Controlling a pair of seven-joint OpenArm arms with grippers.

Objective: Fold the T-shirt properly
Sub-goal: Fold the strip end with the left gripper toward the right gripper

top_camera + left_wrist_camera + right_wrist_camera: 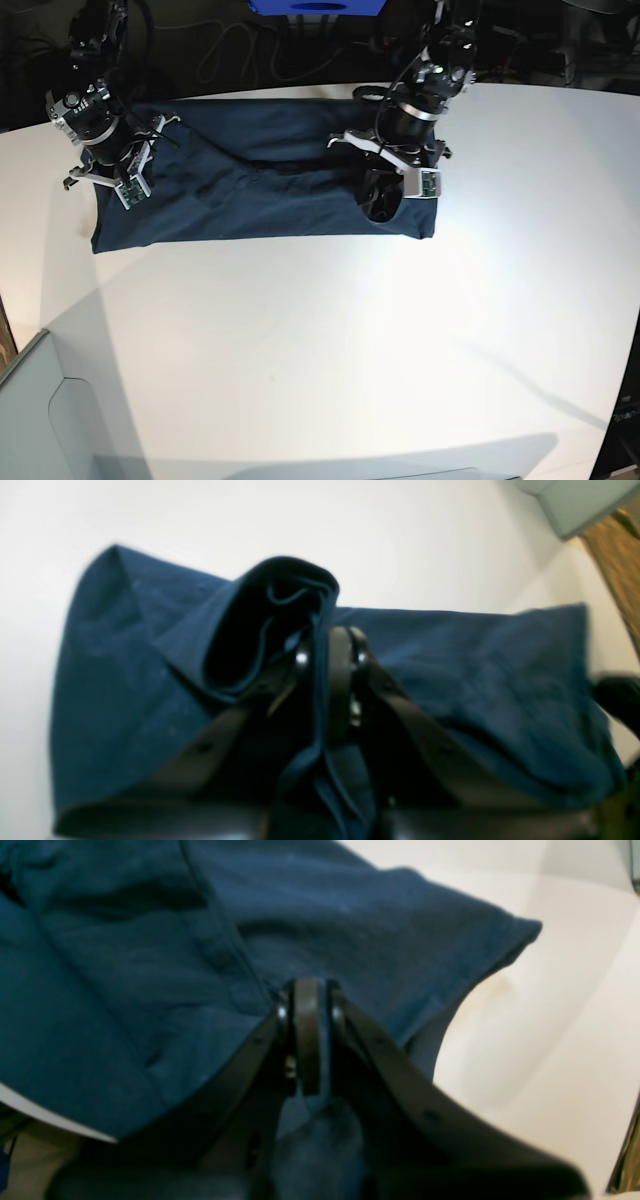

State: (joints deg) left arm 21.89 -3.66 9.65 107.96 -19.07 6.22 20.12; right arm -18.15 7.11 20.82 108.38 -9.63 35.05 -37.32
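- The table (330, 350) is a broad white surface filling most of the base view, bare across its near half
- The T-shirt (250, 180) lies on the far part of the table as a long dark navy band running left to right, its near edge fairly straight, with creases through the middle
- The left arm reaches down from the far side onto the right end of the band; its wrist tilts toward the near side, over a dark rounded opening in the cloth
- The right arm comes down at the far left of the scene, over the left end of the band, near the table's left edge
- A grey box (40, 420) stands at the near left corner, well apart from the cloth; cables and a blue object (315, 7) sit in the dark beyond the far edge
- The left gripper (332, 655) has its jaws pressed together on a bunched fold of the shirt, cloth curling up to the left of the fingertips
- The right gripper (307, 1010) is likewise clamped on the shirt, a fold of fabric caught between its jaws, a sleeve spreading right beyond it
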